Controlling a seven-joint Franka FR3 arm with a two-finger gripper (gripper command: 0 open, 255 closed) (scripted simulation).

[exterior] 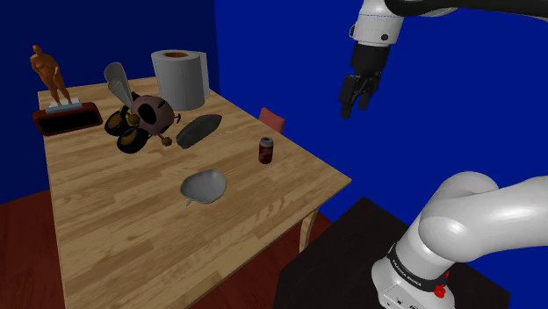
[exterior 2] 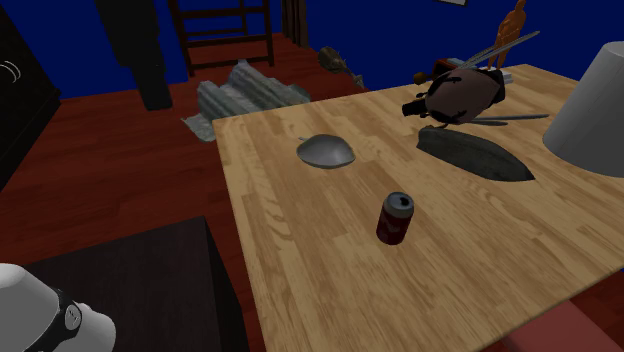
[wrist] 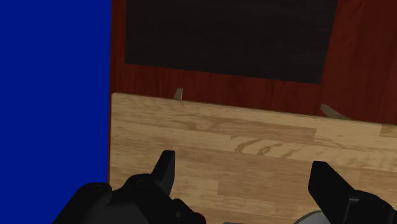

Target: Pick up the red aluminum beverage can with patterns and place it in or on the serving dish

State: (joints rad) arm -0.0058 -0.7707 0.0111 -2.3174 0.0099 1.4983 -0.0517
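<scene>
The red patterned can (exterior: 266, 151) (exterior 2: 395, 218) stands upright on the wooden table (exterior: 114, 228), near the edge that faces the stand. The serving dish (exterior: 204, 186) (exterior 2: 325, 151), a shallow grey bowl, lies on the table a short way from the can, nearer the shoulder view's lower left. My gripper (exterior: 358, 95) hangs high in the air, well above the table and to the shoulder view's right of the can. In the wrist view the gripper (wrist: 245, 184) is open, its black fingers (wrist: 165, 170) far apart over the table edge with nothing between them.
At the table's far end stand a grey paper roll (exterior: 180, 77), a bee-like figure (exterior: 140, 118), a flat dark grey piece (exterior: 198, 130) and a brown statuette (exterior: 51, 77) on a dark tray. A red chair (exterior: 272, 118) sits behind the table. The black stand (exterior: 369, 255) is below me.
</scene>
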